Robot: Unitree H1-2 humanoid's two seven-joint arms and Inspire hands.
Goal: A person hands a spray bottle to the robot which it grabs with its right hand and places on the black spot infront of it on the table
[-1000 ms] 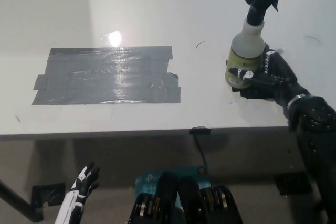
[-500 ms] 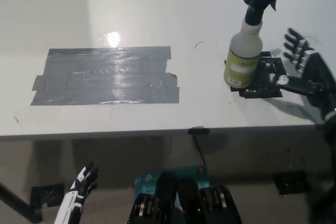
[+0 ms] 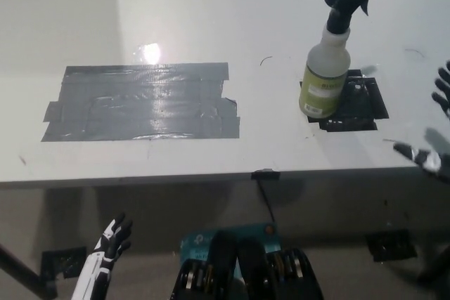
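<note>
One spray bottle [image 3: 328, 68] — upright, nozzle rightward

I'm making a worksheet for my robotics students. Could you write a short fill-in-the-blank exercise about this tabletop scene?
1. The translucent spray bottle with the black trigger nozzle stands ____ on the white table.
2. Its base rests on the left part of the small ____ square patch.
3. The black right hand at the picture's right edge holds ____.
4. The large patch of grey tape lies to the ____ of the bottle.

Missing words: upright; black; nothing; left
</note>
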